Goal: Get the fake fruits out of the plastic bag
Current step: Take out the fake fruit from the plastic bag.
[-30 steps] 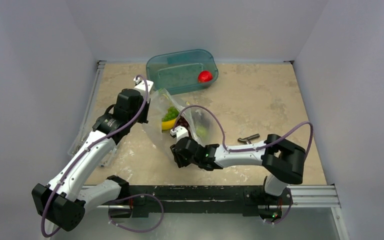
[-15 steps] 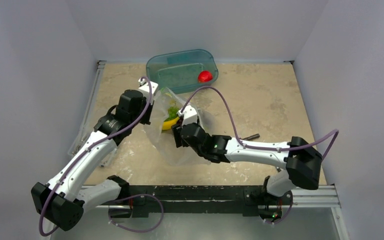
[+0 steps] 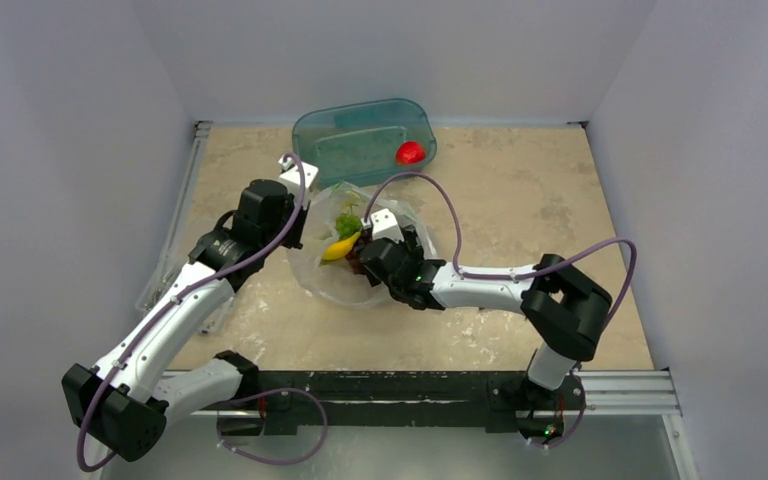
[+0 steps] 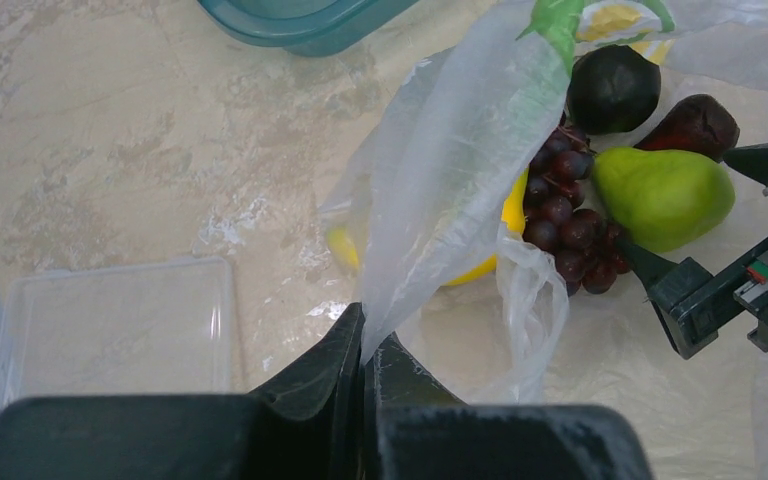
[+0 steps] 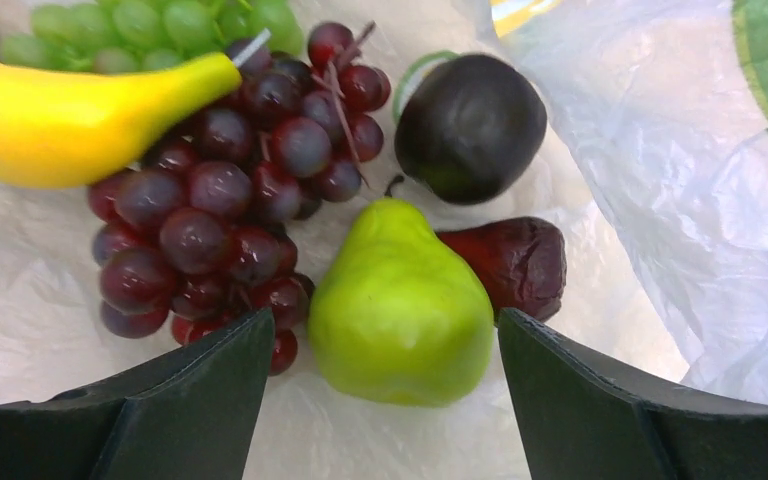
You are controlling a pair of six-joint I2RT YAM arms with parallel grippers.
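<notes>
Two fingers of the right gripper (image 5: 382,322) stand spread wide either side of the green pear (image 5: 397,300), clear of it, apparently poised to close on it. Beside the pear lie the purple grape bunch (image 5: 210,215), the banana (image 5: 60,120) and the green grapes (image 5: 150,25), all inside the plastic bag (image 4: 460,150). The left gripper (image 4: 365,345) pinches the bag's edge and holds it raised, seemingly to hold the mouth open. The right arm (image 3: 490,290) reaches leftward, elbow bent, wrist tipped into the bag; the left arm (image 3: 175,310) stretches forward along the left side of the table (image 3: 520,190).

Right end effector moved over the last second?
Yes. The right end effector moved up-frame toward the teal tub, into the plastic bag.
</notes>
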